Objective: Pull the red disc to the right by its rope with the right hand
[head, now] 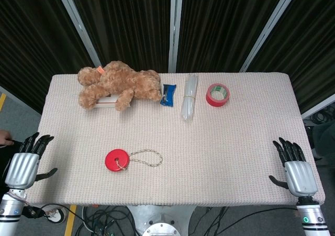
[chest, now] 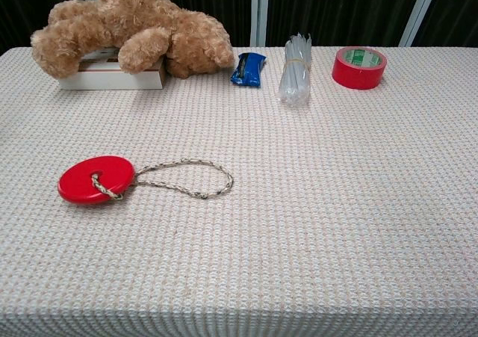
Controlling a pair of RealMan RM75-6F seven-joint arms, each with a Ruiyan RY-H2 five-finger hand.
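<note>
On the woven cream table [head: 230, 157], near my left front, the red disc [head: 116, 160] lies flat, its rope [head: 146, 158] threaded through the centre hole and laid in a closed loop just to the disc's right. I see no hand touching either one.

My right hand [head: 294, 161] hovers at the table's right front edge, fingers apart and holding nothing, well apart from the rope. My left hand [head: 27, 155] hovers at the left edge, likewise spread and holding nothing.

Along the far side a brown teddy bear [head: 119, 83] sprawls over a white box [chest: 112, 73], then come a small blue packet [head: 168, 95], a banded bundle of clear tubes [head: 189, 96] and a roll of red tape [head: 217, 94]. The tape's inner core carries a green and white label, and the packet has print on it, but I cannot read the writing on either.

Only the head view shows my two hands and the cables on the floor. The chest view leaves the hands out of frame, yet it gives the closer look at the rope's braid and at the white box under the bear.
</note>
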